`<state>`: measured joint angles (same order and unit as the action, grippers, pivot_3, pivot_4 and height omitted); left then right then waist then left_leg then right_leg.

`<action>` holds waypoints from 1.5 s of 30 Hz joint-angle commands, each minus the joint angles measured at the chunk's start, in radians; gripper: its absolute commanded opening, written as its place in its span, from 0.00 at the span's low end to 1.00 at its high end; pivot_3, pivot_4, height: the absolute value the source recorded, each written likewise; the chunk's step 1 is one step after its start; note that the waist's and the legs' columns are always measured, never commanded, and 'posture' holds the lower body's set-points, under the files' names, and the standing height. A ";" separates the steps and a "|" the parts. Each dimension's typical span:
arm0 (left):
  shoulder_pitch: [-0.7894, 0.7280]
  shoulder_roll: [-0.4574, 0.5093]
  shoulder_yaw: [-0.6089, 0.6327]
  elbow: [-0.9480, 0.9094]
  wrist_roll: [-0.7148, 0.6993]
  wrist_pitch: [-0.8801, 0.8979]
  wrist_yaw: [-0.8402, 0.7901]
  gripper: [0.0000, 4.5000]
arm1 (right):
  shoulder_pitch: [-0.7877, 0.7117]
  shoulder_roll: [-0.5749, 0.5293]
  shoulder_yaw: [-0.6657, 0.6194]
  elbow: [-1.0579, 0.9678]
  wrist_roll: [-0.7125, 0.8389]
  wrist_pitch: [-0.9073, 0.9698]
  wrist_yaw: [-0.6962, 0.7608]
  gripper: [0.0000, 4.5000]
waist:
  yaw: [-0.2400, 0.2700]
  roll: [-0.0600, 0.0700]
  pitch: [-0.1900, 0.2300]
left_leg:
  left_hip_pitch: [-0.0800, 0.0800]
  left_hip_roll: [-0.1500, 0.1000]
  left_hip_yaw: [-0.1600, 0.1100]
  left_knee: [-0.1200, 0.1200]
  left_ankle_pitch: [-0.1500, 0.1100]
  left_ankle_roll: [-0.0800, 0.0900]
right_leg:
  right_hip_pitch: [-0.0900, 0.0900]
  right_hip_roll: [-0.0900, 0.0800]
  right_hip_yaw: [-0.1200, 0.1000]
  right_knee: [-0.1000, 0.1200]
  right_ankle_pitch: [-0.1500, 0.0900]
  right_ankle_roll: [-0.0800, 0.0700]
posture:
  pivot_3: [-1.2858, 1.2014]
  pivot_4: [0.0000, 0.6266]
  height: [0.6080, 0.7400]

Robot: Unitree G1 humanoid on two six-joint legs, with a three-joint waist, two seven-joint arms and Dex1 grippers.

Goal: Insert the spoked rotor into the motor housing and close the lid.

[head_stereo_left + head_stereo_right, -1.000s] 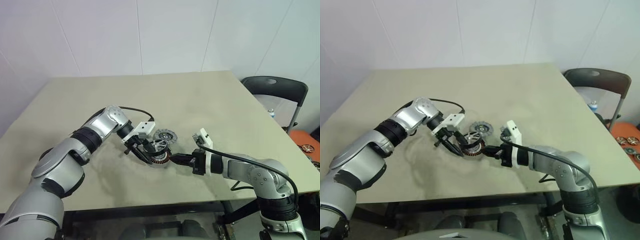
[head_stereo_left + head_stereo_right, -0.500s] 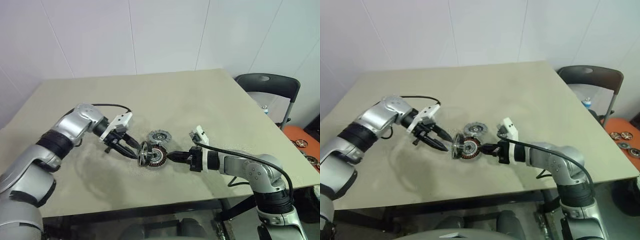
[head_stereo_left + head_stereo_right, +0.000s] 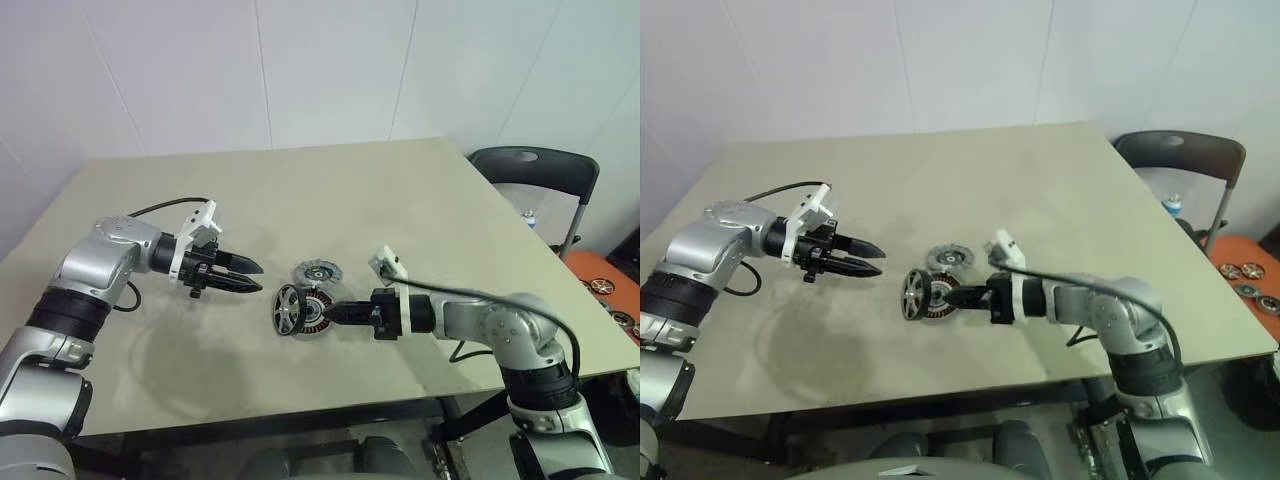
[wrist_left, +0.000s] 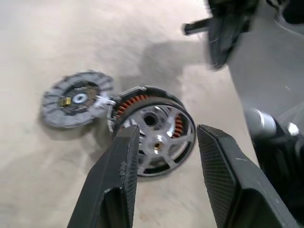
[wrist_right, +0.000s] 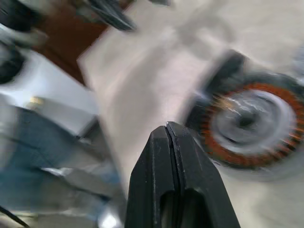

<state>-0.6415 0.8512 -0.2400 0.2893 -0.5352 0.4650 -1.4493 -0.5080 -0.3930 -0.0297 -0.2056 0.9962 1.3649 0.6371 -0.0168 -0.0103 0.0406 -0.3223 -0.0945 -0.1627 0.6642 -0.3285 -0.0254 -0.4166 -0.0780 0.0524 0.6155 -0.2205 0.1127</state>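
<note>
The left end effector has backed away half-open and empty, the right end effector clenched by the tilted motor housing; its spoked rotor, stiff but thin-spoked, wants rim pressure.

A big tan worktop stands in front of a plain white wall with thin lines between its panels. A dark chair waits at one side. An orange patch shows beside it.
</note>
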 commanded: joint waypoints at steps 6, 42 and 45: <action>0.211 -0.025 0.217 -0.225 -0.147 0.270 0.179 0.46 | -0.054 -0.120 0.238 -0.133 -0.266 -0.243 0.007 0.08 | 0.004 0.000 0.000 | -0.003 -0.001 0.001 -0.001 0.000 0.000 | -0.004 -0.001 0.000 0.000 0.000 0.000 | 0.52 0.00 1.00; 0.443 -0.091 0.401 -0.392 -0.151 0.257 0.376 0.46 | -0.300 -0.165 0.616 0.610 -1.531 -2.418 -0.061 0.56 | -0.001 0.000 0.000 | 0.001 0.001 0.008 -0.003 0.000 -0.002 | -0.004 0.000 0.002 0.000 0.001 -0.002 | 0.52 0.00 1.00; 0.453 -0.092 0.405 -0.399 -0.143 0.252 0.385 0.46 | -0.312 -0.127 0.625 0.650 -1.546 -2.413 -0.056 0.56 | -0.001 0.000 0.000 | 0.001 0.001 0.008 -0.003 0.001 -0.002 | -0.004 0.000 0.002 0.000 0.001 -0.003 | 0.52 0.00 1.00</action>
<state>-0.1870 0.7557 0.1353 -0.0826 -0.6683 0.7283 -1.0668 -0.7875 -0.5363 0.6032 0.4353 -0.5487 -1.0441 0.5927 -0.0181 -0.0102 0.0409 -0.3212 -0.0933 -0.1544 0.6614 -0.3279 -0.0279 -0.4206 -0.0778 0.0548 0.6158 -0.2190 0.1099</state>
